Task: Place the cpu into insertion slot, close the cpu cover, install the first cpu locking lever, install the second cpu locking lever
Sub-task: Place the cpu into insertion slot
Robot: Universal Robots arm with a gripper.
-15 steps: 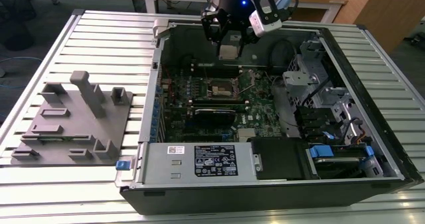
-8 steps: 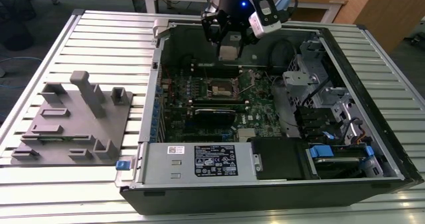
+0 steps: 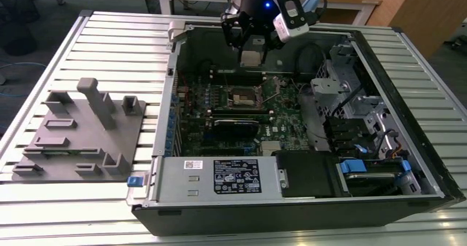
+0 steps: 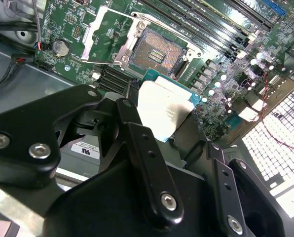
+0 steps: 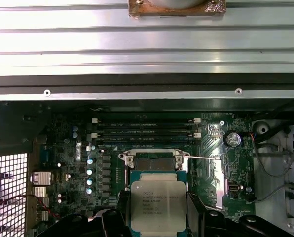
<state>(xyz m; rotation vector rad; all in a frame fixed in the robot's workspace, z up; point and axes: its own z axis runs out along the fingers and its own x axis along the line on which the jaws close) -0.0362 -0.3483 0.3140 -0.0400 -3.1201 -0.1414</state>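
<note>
— While the chip hangs in the claw (image 3: 252, 48), what exactly have you got?

— Fingers clamped on the cpu (image 4: 164, 111), one on each side edge, its grey metal top showing in both wrist views. I hold it inside the open computer case (image 3: 408, 82), above the motherboard (image 3: 281, 106) and apart from it.

— And the socket?

— The insertion slot (image 4: 157, 52) is bare, contact field exposed. The cpu cover (image 4: 101, 34) is swung open to one side. The chip sits near the slot, not yet in it.

— Risks?

— My judgement only. If I come down off-centre or tilted, a corner meets the contacts and bends them. If the rotation is wrong, the chip won't seat. An edge grip this thin could slip. The open cover could snag a finger.
</note>
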